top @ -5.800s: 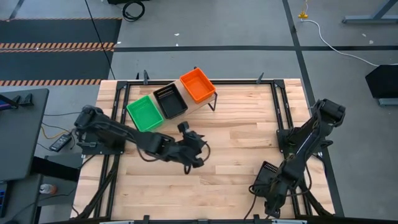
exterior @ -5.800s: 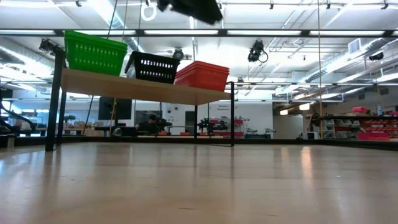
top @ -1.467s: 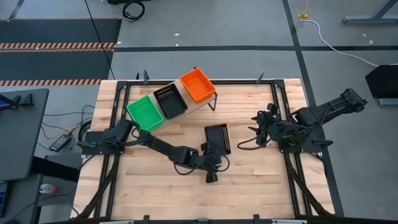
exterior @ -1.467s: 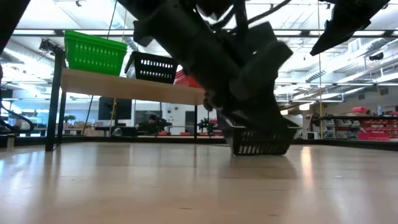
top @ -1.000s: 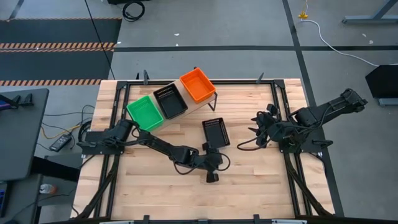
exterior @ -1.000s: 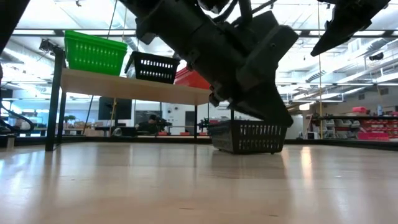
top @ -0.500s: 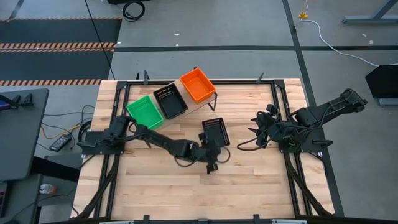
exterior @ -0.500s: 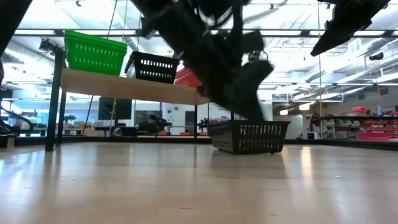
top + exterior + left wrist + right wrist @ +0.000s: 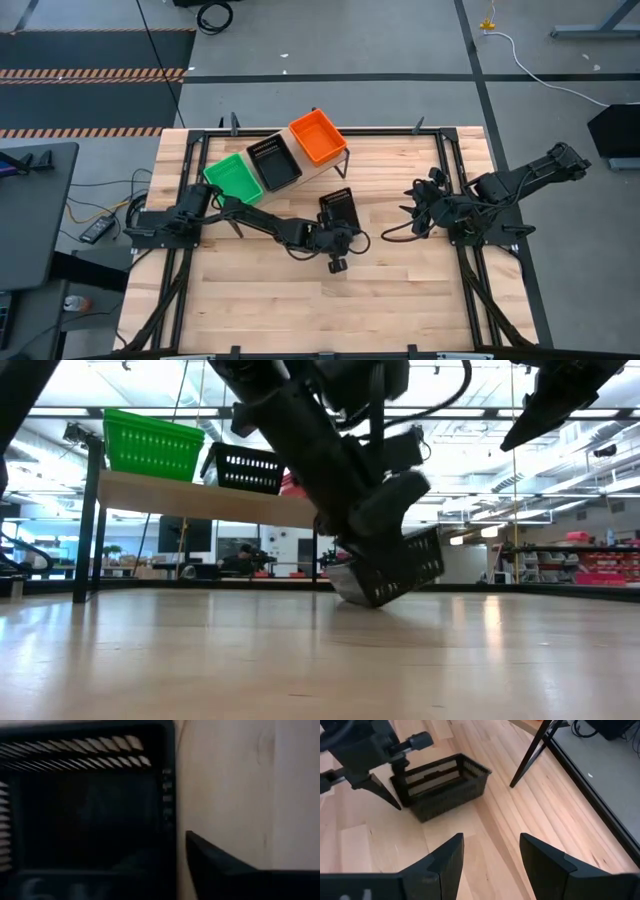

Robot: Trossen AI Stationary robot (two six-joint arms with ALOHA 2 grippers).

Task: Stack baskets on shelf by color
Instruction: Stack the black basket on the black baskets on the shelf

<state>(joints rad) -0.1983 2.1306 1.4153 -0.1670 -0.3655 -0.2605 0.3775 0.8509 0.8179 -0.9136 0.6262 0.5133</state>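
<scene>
A black basket stands tilted at mid-table; in the low view the black basket has one lower edge on the wood and the other side raised. My left gripper is at its near end, closing on it. On the shelf stand a green basket, a second black basket and an orange basket, side by side on their bottoms. My right gripper hovers open, right of the loose basket, touching nothing. My left gripper is closing on the loose black basket's near end wall, one finger inside the basket and one finger outside. The fingers come slanting down from the near side. The basket is tilted, one lower edge still on the table.
The shelf's black leg stands just beyond the loose basket. Bare slatted tabletop lies near and to the right. The right arm reaches in from the table's right edge.
My left gripper has come down to the black basket's near end and is closing on it. The basket, flat on the table half a second ago, has slid slightly toward the shelf and is now tipped, one side lifted.
</scene>
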